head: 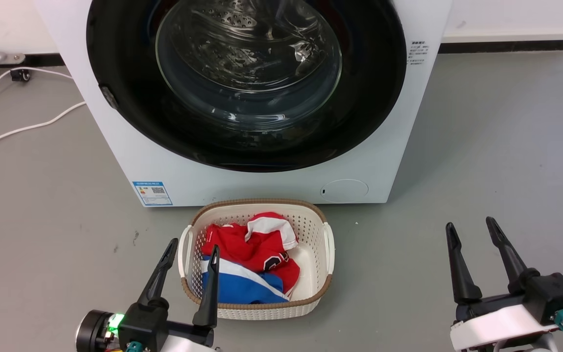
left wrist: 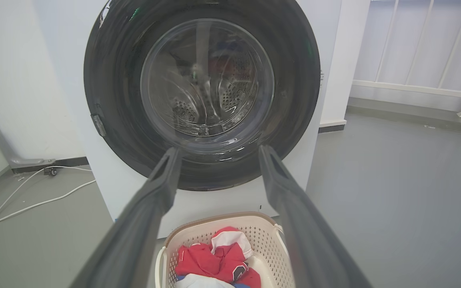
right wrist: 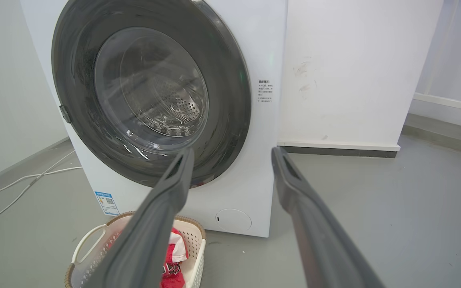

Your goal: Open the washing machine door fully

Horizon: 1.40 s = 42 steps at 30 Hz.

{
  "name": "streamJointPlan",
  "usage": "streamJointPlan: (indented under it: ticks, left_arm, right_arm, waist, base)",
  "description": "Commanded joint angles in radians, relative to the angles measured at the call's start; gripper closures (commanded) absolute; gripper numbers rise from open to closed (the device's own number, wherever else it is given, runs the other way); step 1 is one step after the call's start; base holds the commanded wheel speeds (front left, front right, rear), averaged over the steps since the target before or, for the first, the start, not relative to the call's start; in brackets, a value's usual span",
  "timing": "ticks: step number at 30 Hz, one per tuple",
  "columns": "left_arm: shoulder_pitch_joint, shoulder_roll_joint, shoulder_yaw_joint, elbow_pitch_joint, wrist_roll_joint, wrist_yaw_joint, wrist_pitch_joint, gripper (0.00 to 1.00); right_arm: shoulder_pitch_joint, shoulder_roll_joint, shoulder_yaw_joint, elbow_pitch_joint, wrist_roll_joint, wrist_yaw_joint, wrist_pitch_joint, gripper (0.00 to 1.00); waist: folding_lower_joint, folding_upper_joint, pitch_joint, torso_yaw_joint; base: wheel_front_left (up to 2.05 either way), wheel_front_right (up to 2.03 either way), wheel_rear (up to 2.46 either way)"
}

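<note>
Directly ahead of the robot stands the washing machine, a white front-loader on a grey floor. The washing machine door sits shut, its glossy black ring lying flat against the white front and spanning nearly the whole width of the machine. Through the clear glass bowl at its centre the perforated steel drum can be seen. A small grey tab sits on the door's rim at the robot's left. Low on the front are a blue label at the left corner and a round cap towards the right. Just in front of the machine is a white laundry basket with a brown woven rim, holding red, white and blue clothes. The left gripper hovers beside the basket's left edge, jaws parted and empty, fingers pointing towards the machine. The right gripper hangs over bare floor well to the right of the basket, its jaws also spread with nothing between them. Neither gripper touches the door. A white cable trails across the floor left of the machine.
</note>
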<state>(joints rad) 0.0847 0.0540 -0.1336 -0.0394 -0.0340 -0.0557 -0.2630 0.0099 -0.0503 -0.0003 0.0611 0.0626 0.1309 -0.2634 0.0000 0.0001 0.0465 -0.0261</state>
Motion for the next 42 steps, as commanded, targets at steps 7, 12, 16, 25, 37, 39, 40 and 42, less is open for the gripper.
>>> streamJointPlan:
  ticks: [7,12,16,25,37,39,40,42]
  left_arm:
    - [-0.013,-0.003,-0.010,0.002,0.003,-0.012,-0.003,0.00]
    - [-0.028,-0.004,-0.013,-0.002,0.005,-0.018,-0.003,0.00]
    - [-0.053,-0.004,-0.022,-0.008,0.009,-0.023,-0.003,0.00]
    - [-0.108,-0.004,-0.033,-0.015,-0.001,-0.028,-0.003,0.00]
    - [-0.182,-0.004,-0.067,-0.033,-0.020,-0.022,-0.003,0.00]
    - [-0.193,-0.004,-0.074,-0.035,-0.023,-0.021,-0.003,0.00]
    - [-0.200,-0.004,-0.077,-0.037,-0.024,-0.020,-0.003,0.00]
    - [-0.211,-0.004,-0.084,-0.039,-0.025,-0.016,-0.003,0.00]
  right_arm:
    - [-0.035,0.000,0.005,-0.003,0.021,0.000,-0.002,0.00]
    - [-0.081,0.000,-0.013,0.004,0.046,0.000,-0.002,0.00]
    - [-0.140,0.001,-0.058,0.039,0.125,0.000,-0.002,0.75]
    - [-0.415,-0.107,-0.169,0.178,0.447,0.000,0.148,1.00]
    - [-0.891,-0.267,-0.246,0.375,0.733,0.000,0.608,1.00]
    - [-0.967,-0.277,-0.255,0.409,0.754,0.000,0.670,1.00]
    - [-1.005,-0.283,-0.263,0.427,0.764,0.000,0.701,1.00]
    - [-1.076,-0.284,-0.271,0.462,0.783,0.000,0.759,1.00]
  waist:
    - [0.0000,-0.0001,0.024,0.013]
    - [0.0000,-0.0001,0.058,0.022]
    - [0.0000,-0.0001,0.103,0.037]
    - [0.0000,-0.0001,0.197,0.080]
    - [0.0000,-0.0001,0.305,0.147]
    - [0.0000,-0.0001,0.322,0.158]
    - [0.0000,-0.0001,0.331,0.165]
    - [0.0000,-0.0001,0.348,0.178]
  base:
    - [0.00,0.00,0.00]
    - [0.00,0.00,0.00]
    - [0.00,0.00,0.00]
    - [0.00,0.00,0.00]
    - [0.00,0.00,0.00]
    - [0.00,0.00,0.00]
    - [0.00,0.00,0.00]
    - [0.00,0.00,0.00]
